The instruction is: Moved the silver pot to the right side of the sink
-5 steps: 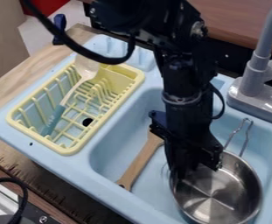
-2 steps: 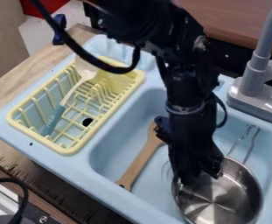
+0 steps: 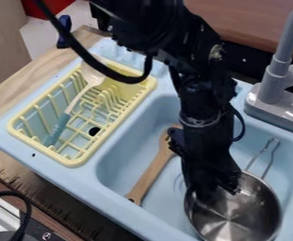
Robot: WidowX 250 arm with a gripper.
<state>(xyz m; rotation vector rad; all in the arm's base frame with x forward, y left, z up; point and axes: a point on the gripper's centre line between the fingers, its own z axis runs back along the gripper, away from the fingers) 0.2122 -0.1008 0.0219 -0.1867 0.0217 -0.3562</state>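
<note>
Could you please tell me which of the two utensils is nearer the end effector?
The wooden utensil in the sink basin, beside the end effector; the teal-handled one lies farther off, in the yellow dish rack.

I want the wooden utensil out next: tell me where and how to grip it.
Take the wooden handle near its middle, probably best from above, closing across its narrow width. It lies slantwise in the sink, apart from the pot, with both long edges exposed.

shiny smooth metal round silver pot (image 3: 241,214) in the sink, matt smooth light-blue plastic sink (image 3: 126,162), matt yellow plastic slatted dish rack (image 3: 79,160) on the sink's rim, smooth grey plastic-looking faucet (image 3: 275,75) behind the sink, rough-grained brown wooden desk (image 3: 16,165) under the sink
</note>
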